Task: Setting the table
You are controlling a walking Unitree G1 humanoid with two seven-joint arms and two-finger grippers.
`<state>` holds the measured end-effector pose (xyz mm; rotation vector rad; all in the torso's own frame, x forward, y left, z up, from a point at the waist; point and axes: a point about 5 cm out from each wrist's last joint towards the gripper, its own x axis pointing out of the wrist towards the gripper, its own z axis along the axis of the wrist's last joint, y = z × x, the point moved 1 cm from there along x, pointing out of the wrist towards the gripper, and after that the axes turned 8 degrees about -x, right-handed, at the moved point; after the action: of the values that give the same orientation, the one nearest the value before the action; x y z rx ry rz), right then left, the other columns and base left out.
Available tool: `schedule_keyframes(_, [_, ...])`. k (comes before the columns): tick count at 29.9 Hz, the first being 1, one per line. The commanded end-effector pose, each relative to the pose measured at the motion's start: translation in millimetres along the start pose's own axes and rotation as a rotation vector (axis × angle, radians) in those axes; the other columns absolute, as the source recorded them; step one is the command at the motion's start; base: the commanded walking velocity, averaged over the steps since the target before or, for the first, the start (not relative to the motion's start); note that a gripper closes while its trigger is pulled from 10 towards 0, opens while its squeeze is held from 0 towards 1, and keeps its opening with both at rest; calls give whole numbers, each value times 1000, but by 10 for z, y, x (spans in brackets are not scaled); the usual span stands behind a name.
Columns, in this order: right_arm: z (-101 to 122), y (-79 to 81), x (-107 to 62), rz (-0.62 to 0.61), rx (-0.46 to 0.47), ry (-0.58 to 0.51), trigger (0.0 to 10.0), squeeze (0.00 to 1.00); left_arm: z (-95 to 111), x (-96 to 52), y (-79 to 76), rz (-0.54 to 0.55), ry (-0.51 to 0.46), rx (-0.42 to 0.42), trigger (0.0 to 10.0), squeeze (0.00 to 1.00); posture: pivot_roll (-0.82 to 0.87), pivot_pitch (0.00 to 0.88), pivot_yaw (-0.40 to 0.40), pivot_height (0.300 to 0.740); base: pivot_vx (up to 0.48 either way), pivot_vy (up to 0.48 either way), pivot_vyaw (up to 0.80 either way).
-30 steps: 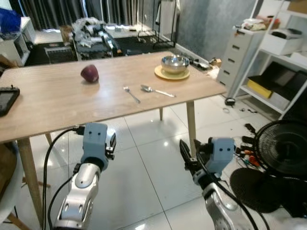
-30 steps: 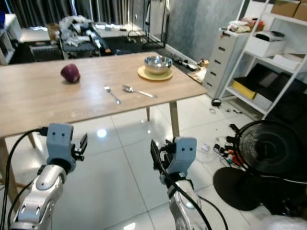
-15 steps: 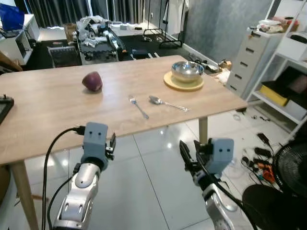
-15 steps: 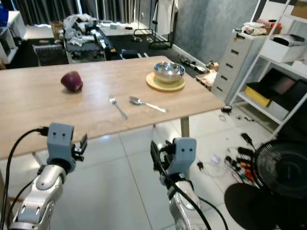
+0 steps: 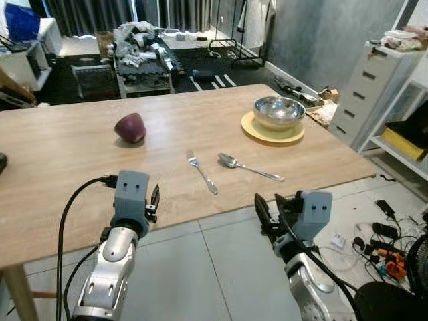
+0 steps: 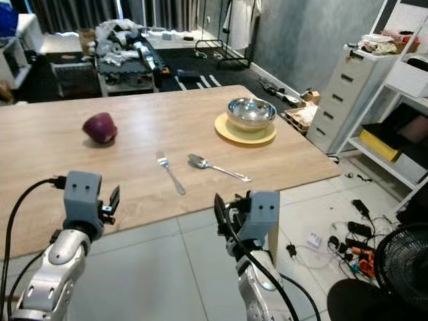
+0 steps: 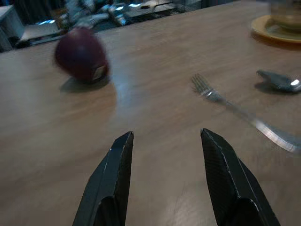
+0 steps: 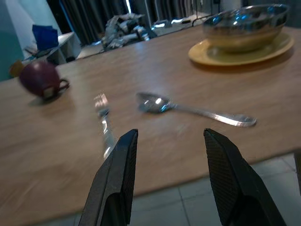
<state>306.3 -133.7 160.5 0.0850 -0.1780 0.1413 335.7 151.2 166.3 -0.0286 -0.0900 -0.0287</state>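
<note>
Pale wood-grain bench (image 5: pixel 80 160) carries a polished steel bowl (image 5: pixel 279 112) seated on a flat round yellow plate (image 5: pixel 272 132) at the far right, a slim metal fork (image 5: pixel 201 172) and a metal spoon (image 5: pixel 249 167) lying side by side, apart, near the front edge, and a rounded dark-red mug lying on its side well left of them. Left gripper (image 7: pixel 164 141) is over the bench's front edge, matte black tapered fingers apart and empty, aimed between the red item and the fork. Right gripper (image 8: pixel 169 136) is just off the front edge over glossy floor tile, fingers apart and empty, facing the fork and spoon.
</note>
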Motion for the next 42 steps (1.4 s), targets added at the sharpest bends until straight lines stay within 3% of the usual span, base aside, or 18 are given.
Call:
schedule_keyframes(1, [-38, -33, -16, -13, 2, 17, 10000, 0, -45, -7, -24, -8, 18, 1, 10000, 0, 81, 42, 58, 740, 480, 0, 0])
schedule_keyframes(10, [-27, -40, 2, -19, -21, 12, 10000, 0, -44, -5, -28, -15, 17, 4, 10000, 0, 81, 38, 59, 740, 480, 0, 0])
schedule_keyframes(21, [-1, -241, 47, -35, -214, 21, 10000, 0, -54, -22, -89, -72, 18, 34, 10000, 0, 79, 28, 59, 740, 438, 0, 0])
schedule_keyframes(28, [-43, -460, 82, 63, -378, 111, 10000, 0, -58, -174, -248, -333, 48, 34, 10000, 0, 82, 30, 57, 740, 0, 0, 0])
schedule_keyframes(34, [-122, -762, 63, 176, -537, 243, 10000, 0, 20, -318, -197, -562, 94, 79, 10000, 0, 90, 35, 49, 740, 0, 0, 0])
schedule_keyframes(39, [-168, -855, 34, 233, -509, 306, 10000, 0, 117, -357, -149, -662, 98, 101, 10000, 0, 101, 43, 39, 740, 0, 0, 0])
schedule_keyframes(41, [-214, -886, 7, 315, -425, 349, 10000, 0, 207, -356, -118, -751, 100, 139, 10000, 0, 110, 46, 32, 740, 0, 0, 0])
schedule_keyframes(42, [-214, -886, 7, 315, -425, 349, 10000, 0, 207, -356, -118, -751, 100, 139, 10000, 0, 110, 46, 32, 740, 0, 0, 0])
